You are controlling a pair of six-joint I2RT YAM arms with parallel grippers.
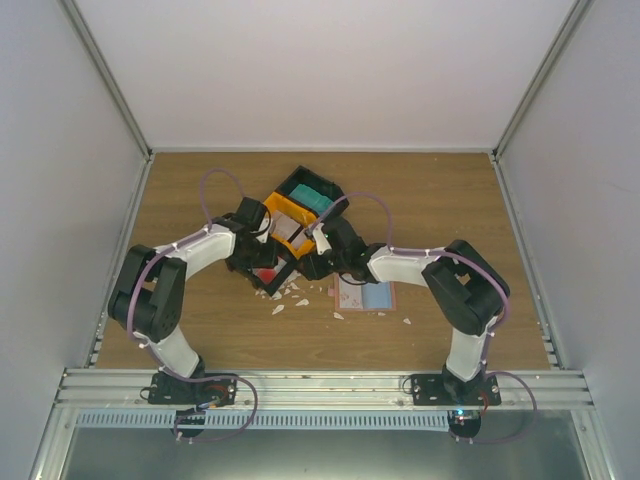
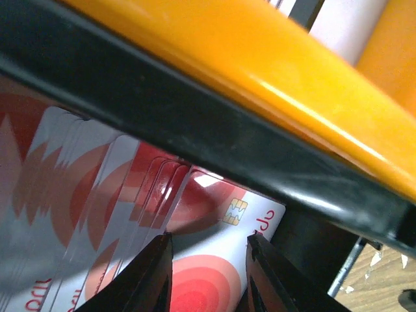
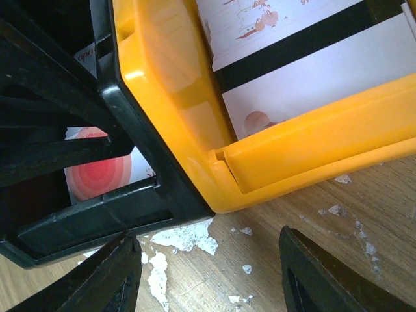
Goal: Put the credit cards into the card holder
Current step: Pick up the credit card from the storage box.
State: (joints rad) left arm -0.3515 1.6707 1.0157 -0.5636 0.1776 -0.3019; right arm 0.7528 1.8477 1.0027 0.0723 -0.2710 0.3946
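Left wrist view, left claw [image 2: 209,244]: spread, holding nothing, above fanned credit cards [image 2: 97,195]; number unclear.
Tray [image 1: 300,212]: one, black-and-orange, its rim crowding both claws.
Right claw [image 3: 209,237]: spread over the wood.
Card holder [image 1: 365,293]: one, lying open, right of the tray.
Table [image 1: 450,200]: wooden, strewn with white scraps [image 1: 290,295], walled on three sides.

Cards [image 2: 97,195]: overlapping fan, white with red concentric rings. The top one shows a gold chip and lies flat under the tray's [image 1: 285,208] black rim. One ringed card also shows through the tray's black frame in the right wrist view. More cards [image 3: 325,71] lie in the orange compartment, with white faces crossed by a black stripe.

Holder [image 1: 363,295]: open and flat on the table right of the tray, apart from it. Pinkish left, light blue right. No card visibly in it.
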